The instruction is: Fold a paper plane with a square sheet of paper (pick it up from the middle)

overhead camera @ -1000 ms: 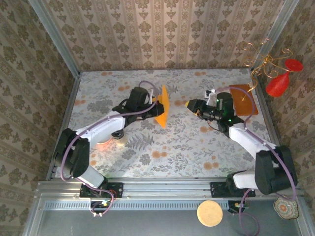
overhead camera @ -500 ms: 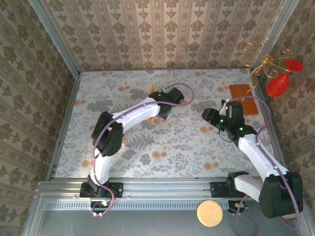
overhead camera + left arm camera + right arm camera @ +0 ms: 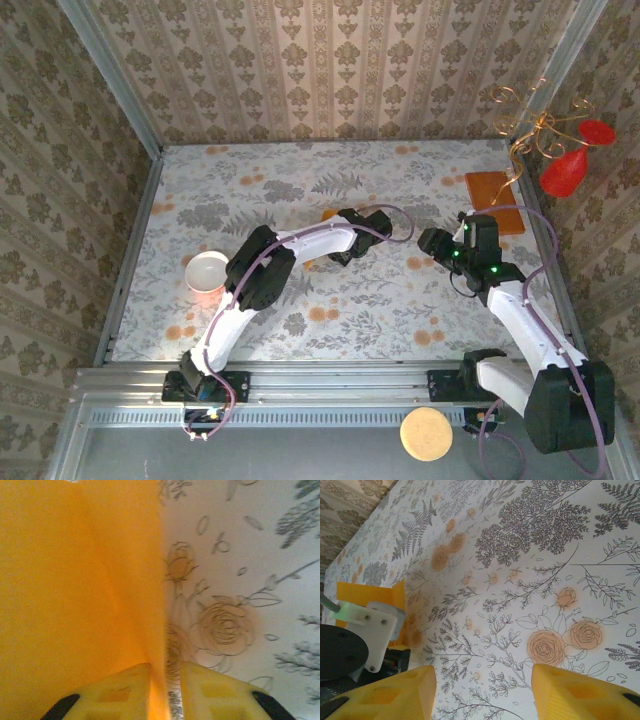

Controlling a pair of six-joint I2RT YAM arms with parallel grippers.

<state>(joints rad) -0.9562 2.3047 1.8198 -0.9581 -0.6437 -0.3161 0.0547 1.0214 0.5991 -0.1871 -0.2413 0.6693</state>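
Setting: we look down on a table (image 3: 250, 170) covered in a floral print, with patterned walls on three sides.
Left arm: we see it stretched from its base to the middle of the table, its wrist bent down over the surface.
Left gripper (image 3: 165, 692): we find the yellow fingers (image 3: 120, 692) parted by a narrow gap. The paper's edge stands in that gap against one finger, and tablecloth shows between the paper and the other finger, so the claw is released rather than clamped.
Sheet of paper (image 3: 75, 580): bright orange-yellow. In the left wrist view we see it rising steeply from the cloth, with a soft crease running down toward the fingers. From above, one corner shows on the far side of the left wrist, near the table's centre.
Right gripper (image 3: 482, 685): we see its fingers partly open over bare cloth with nothing between them. It is released, and it stands near the left wrist without touching it.
Brown-orange board (image 3: 490, 190): lies flat at the far right of the table, well apart from the paper.
White cup (image 3: 207, 272): stands on the left side of the table, beside the left arm's elbow.
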